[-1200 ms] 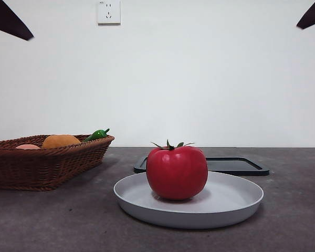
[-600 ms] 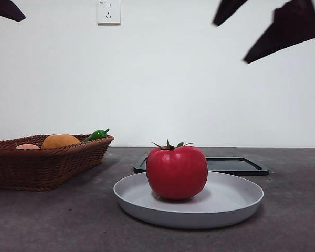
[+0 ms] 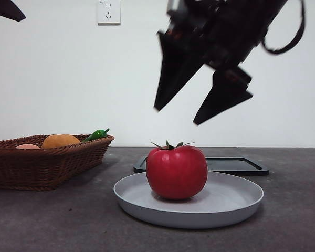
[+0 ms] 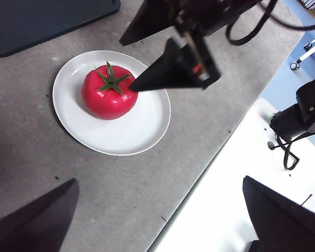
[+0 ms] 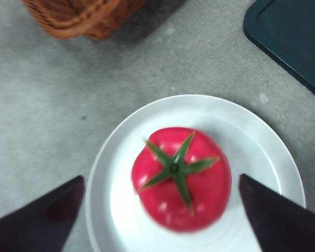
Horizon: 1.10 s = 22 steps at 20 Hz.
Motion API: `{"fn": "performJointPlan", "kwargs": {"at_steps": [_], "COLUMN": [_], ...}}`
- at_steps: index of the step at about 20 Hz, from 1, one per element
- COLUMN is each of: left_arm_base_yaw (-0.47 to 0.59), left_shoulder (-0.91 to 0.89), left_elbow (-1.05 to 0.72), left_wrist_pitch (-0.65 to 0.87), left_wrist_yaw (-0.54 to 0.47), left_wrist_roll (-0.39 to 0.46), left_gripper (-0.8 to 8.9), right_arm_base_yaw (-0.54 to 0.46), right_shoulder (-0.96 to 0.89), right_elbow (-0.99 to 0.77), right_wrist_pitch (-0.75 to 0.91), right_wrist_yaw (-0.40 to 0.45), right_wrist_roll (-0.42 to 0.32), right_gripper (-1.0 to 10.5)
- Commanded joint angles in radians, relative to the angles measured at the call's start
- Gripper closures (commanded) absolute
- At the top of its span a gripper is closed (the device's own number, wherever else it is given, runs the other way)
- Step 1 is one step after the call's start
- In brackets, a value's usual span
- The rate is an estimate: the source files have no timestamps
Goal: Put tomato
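- The tomato [image 3: 177, 172] sat upright on the white plate [image 3: 236, 202], stem up, free to be taken from above.
- The right gripper [image 3: 185, 111] hung above it, fingers spread wide and empty, to straddle it.
- The left gripper [image 4: 160, 220] waited aside, open, holding nothing.

My front view is evenly and brightly lit from above, the white wall [image 3: 68, 79] nearly washed out. The tomato [image 3: 177, 172] shows only a soft sheen and throws a faint, diffuse shadow onto the plate [image 3: 236, 202]. The right end effector [image 3: 176, 116] hangs there as a near-black silhouette, its edges slightly smeared by motion blur. My right wrist view is soft overall: the tomato [image 5: 181, 178] and its stem look blurred, and the basket [image 5: 81, 18] is out of focus. My left wrist view is the sharpest, with the counter [image 4: 121, 189] evenly lit and the pale floor area beyond its edge overexposed.
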<state>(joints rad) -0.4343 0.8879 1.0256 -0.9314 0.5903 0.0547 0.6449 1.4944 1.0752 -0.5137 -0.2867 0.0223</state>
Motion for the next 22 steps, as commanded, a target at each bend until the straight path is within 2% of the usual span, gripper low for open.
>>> {"fn": "performJointPlan", "kwargs": {"at_steps": [1, 4, 6, 15, 16, 19, 22], "left_arm_base_yaw": [-0.005, -0.005, -0.005, -0.005, -0.005, -0.005, -0.005], "left_shoulder": [0.007, 0.007, 0.007, 0.007, 0.007, 0.007, 0.007], "left_elbow": [0.015, 0.015, 0.015, 0.015, 0.015, 0.015, 0.015], "left_wrist_pitch": [0.012, 0.012, 0.012, 0.011, 0.011, 0.012, 0.013], "left_wrist_yaw": [0.006, 0.006, 0.006, 0.006, 0.006, 0.006, 0.006], "left_wrist_roll": [0.012, 0.012, 0.012, 0.012, 0.012, 0.012, 0.012], "left_gripper": [3.18, 3.18, 3.18, 3.18, 3.18, 3.18, 3.18], "right_arm_base_yaw": [0.023, 0.034, 0.042, 0.053, 0.053, 0.054, 0.054], "right_shoulder": [0.051, 0.099, 0.12, 0.23, 0.231, 0.23, 0.222], "right_elbow": [0.02, 0.02, 0.02, 0.02, 0.02, 0.02, 0.021], "right_wrist_pitch": [0.021, 0.036, 0.052, 0.09, 0.087, 0.075, 0.065], "right_wrist_yaw": [0.007, 0.016, 0.06, 0.096, 0.108, 0.104, 0.104], "right_wrist_roll": [-0.008, -0.008, -0.008, -0.007, -0.007, -0.003, -0.004], "right_gripper": [4.4, 4.4, 4.4, 4.4, 4.8, 7.3, 7.9]}}
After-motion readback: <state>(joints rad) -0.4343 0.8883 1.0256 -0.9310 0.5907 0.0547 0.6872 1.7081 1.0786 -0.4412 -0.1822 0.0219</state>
